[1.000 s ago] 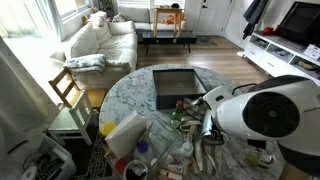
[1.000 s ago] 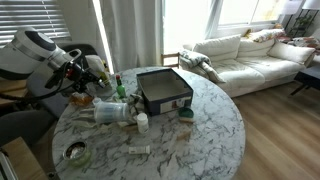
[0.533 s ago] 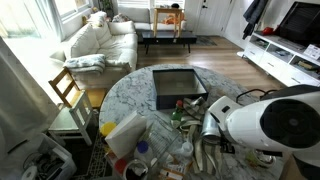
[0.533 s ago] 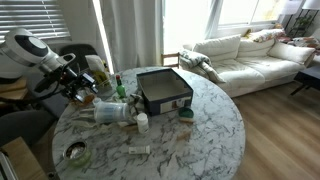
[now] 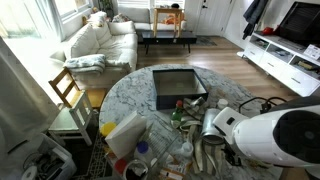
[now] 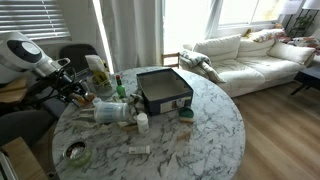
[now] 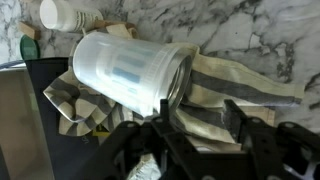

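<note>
A clear plastic jar [image 7: 130, 68] lies on its side on a striped cloth [image 7: 225, 85] on the marble table [image 7: 240, 25]. My gripper [image 7: 198, 118] is open well above the cloth, its fingers on either side of a fold, next to the jar's open mouth. It holds nothing. In an exterior view the gripper [image 6: 75, 92] hovers at the table's edge beside the jar [image 6: 110, 112]. In an exterior view the arm [image 5: 270, 135] partly hides the gripper.
A dark square tray [image 6: 165, 90] sits mid-table and also shows in an exterior view [image 5: 178, 85]. Around it are a green bottle [image 6: 118, 85], a small white bottle [image 6: 142, 122], a tape roll [image 6: 75, 153] and a white cup [image 7: 60, 13]. A wooden chair [image 5: 68, 90] stands by the table.
The arm has moved down and outward toward the table's edge. The gripper has partly closed and the jar and cloth have not moved.
</note>
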Robot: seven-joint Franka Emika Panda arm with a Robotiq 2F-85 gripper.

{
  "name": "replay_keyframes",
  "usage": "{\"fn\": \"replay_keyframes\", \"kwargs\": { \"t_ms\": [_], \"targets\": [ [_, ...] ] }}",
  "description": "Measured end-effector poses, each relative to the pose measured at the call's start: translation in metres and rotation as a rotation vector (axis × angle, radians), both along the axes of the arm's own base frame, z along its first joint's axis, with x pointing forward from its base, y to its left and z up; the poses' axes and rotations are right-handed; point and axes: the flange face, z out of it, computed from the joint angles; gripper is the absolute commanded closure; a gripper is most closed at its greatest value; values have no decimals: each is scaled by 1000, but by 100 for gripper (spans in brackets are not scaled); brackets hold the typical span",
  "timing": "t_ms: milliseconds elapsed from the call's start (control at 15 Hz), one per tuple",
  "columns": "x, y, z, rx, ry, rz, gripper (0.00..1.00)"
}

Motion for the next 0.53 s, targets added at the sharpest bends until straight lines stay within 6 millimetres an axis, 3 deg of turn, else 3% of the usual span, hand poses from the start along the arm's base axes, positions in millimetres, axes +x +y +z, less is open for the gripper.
{"fn": "replay_keyframes", "kwargs": {
  "t_ms": [133,400,467,533],
  "targets": [
    [-1,3,-2,5,1,6,52],
    [-2,5,-7,7,-7,-5,43],
    [-2,5,-9,3,-11,-8,45],
    [-2,5,-12,-4,-19,-8,56]
  ]
}}
